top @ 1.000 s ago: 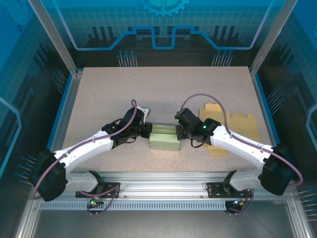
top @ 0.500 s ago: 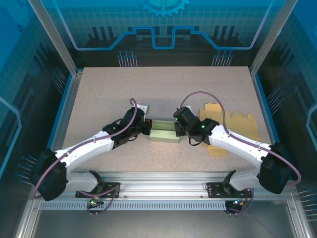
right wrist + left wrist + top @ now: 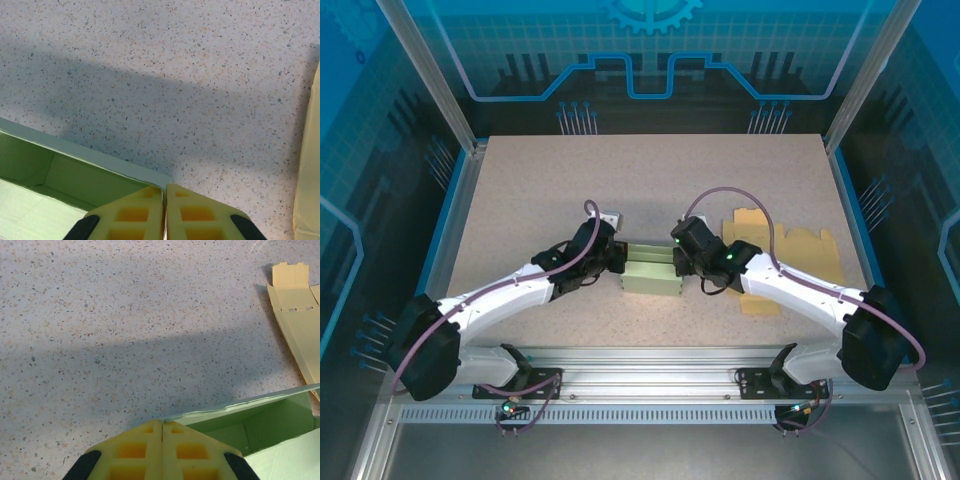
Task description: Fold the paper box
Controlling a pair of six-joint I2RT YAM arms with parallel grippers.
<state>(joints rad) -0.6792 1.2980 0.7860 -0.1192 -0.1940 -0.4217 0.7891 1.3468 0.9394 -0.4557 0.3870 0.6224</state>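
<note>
Top external: green paper box (image 3: pixel 650 279) is held up off the table (image 3: pixel 650 180) at centre front, between the two arms, open side up. The left gripper (image 3: pixel 619 262) is at the box's left end and the right gripper (image 3: pixel 680 262) at its right end, each touching an end wall. From this height I cannot tell how far the fingers are apart. Flat tan blanks (image 3: pixel 798 250) lie on the table to the right, partly under the right arm. Left wrist: this view adds the finger detail. The yellow fingers (image 3: pixel 140 450) are pressed together with no visible gap, and the thin rim of the box wall runs straight into their seam, so they are pinched on the box. The green interior shows at lower right and a tan blank at upper right. Right wrist: the fingers (image 3: pixel 195 212) are likewise closed pad to pad, nipping the near corner of the box wall, with the interior at lower left. A tan blank's edge shows at far right.
</note>
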